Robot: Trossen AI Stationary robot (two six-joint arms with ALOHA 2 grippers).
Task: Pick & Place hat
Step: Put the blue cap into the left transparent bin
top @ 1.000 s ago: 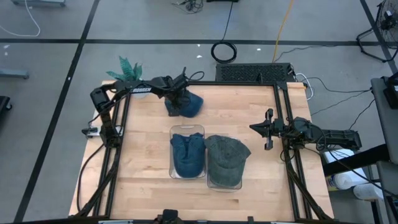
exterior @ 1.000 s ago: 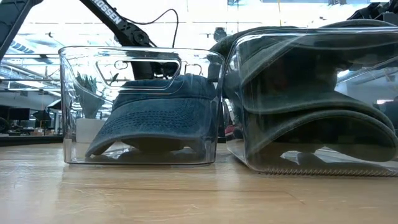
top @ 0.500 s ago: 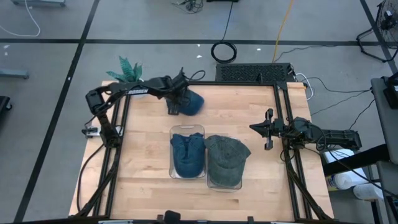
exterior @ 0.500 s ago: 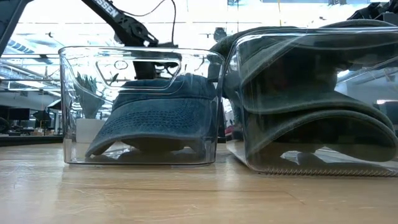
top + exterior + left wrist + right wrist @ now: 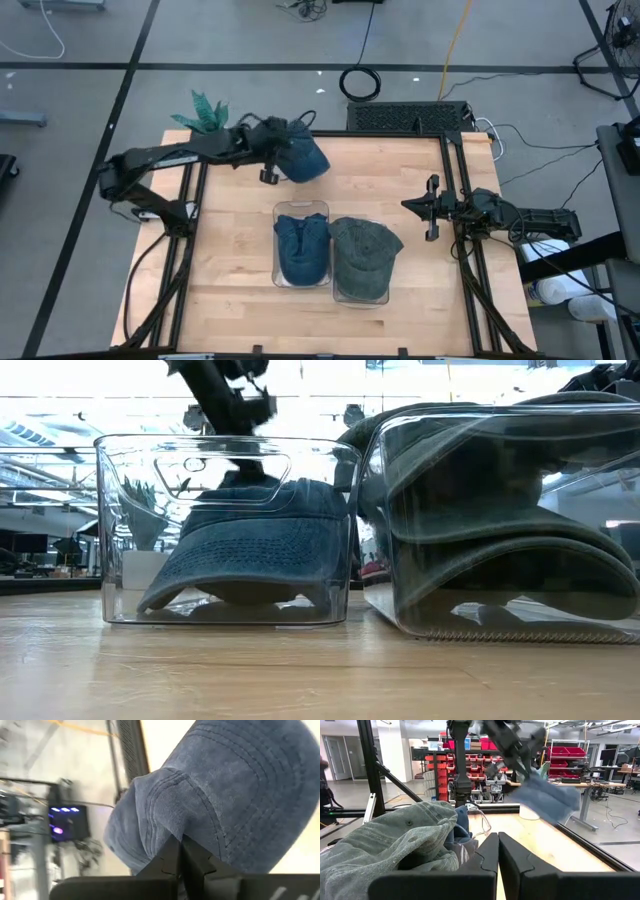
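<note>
A blue denim hat [image 5: 303,160] hangs above the far part of the wooden table [image 5: 230,250], and my left gripper [image 5: 281,161] is shut on it. In the right wrist view this hat [image 5: 547,795] is in the air over the far edge. My right gripper [image 5: 432,208] waits shut over the table's right side, holding nothing. A second blue hat [image 5: 300,250] lies in a clear bin [image 5: 301,207] at the table's middle. A grey-green hat [image 5: 362,258] fills the clear bin [image 5: 360,298] beside it. My left gripper pinches a bunched fold of the hat's crown cloth [image 5: 165,820] between its two fingers [image 5: 192,857]. The fingers come slanting down from the table's left side. The hat hangs below and beyond them, lifted clear of the table.
A green plant [image 5: 205,110] stands beyond the far left corner. Black frame rails [image 5: 460,200] run along the table's left and right sides. Bare wood lies to the left of the bins and near the front edge. Shelves and tables of the room show beyond.
My left gripper has risen from the table's far part with the blue hat. The hat, which lay on the wood a second ago, now hangs lifted clear. The left arm has stretched out flatter toward the left.
</note>
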